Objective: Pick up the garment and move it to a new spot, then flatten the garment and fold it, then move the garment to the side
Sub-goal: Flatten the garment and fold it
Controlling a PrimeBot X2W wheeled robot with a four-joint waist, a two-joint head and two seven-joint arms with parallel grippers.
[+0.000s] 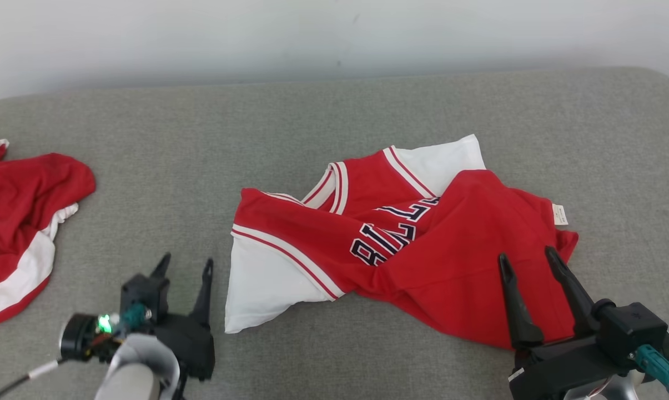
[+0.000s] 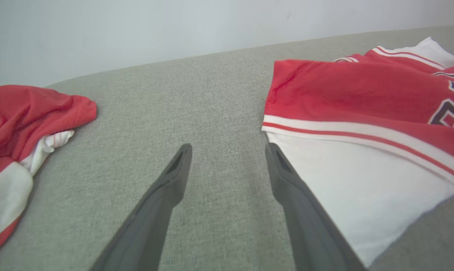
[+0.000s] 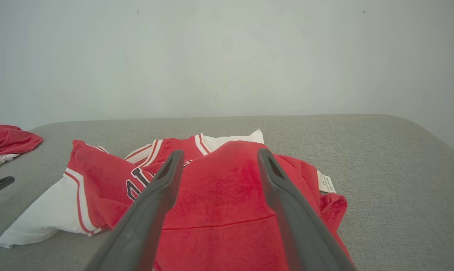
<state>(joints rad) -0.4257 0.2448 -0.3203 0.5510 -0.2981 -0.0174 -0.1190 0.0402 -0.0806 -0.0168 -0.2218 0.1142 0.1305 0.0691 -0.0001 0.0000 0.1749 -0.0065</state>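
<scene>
Head view: the crumpled jersey [image 1: 401, 244] lies with its long axis crosswise, from just right of the left gripper [image 1: 185, 264] to beneath the right gripper [image 1: 526, 256]. Its collar [image 1: 328, 186] points away from both. Both grippers are spread and hold nothing.

Left wrist view: a white sleeve [image 2: 355, 180] lies just right of the fingers, and the jersey's far end is cut off. A second garment [image 2: 23, 113] lies to the left.

Right wrist view: the jersey lies just ahead, seemingly untouched, and its lettering [image 3: 134, 184] is partly hidden.
</scene>
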